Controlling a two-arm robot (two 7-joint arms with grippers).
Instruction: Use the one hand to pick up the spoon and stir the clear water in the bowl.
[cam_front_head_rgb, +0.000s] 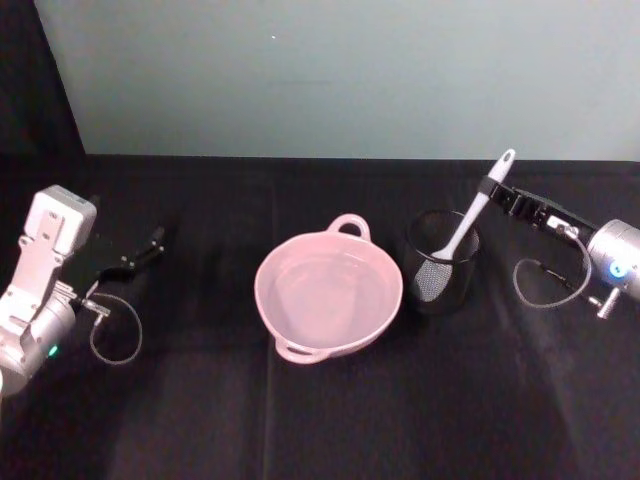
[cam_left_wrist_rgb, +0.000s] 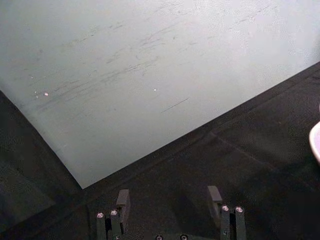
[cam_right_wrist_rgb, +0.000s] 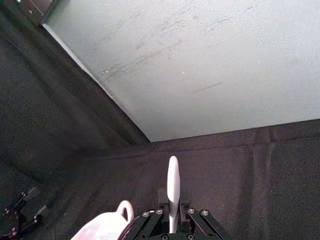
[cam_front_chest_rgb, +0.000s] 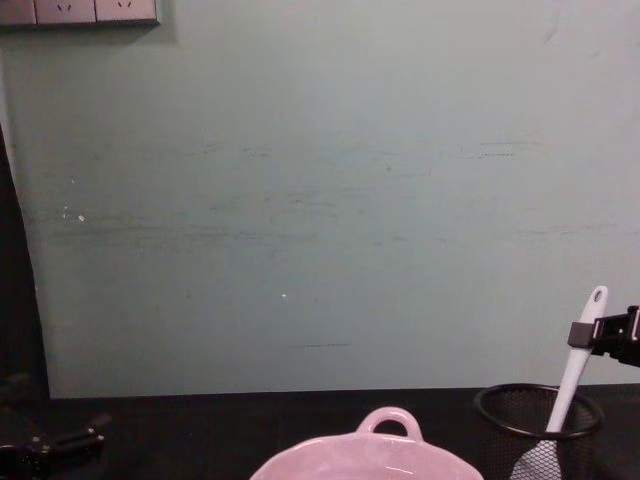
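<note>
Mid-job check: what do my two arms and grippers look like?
The left gripper and right gripper are black and angular, each on a silver cylindrical wrist with a thin looped cable. The left wrist has a green light and a white boxy housing; the right wrist has a blue light.

A black mesh cup (cam_front_head_rgb: 463, 282) is set on a black cloth (cam_front_head_rgb: 300, 420), right of centre. Behind, a pale wall (cam_front_chest_rgb: 320, 200) is seen, with sockets (cam_front_chest_rgb: 80, 10) mounted high.

Bowl (cam_front_chest_rgb: 362, 455) base below chest view's edge
</note>
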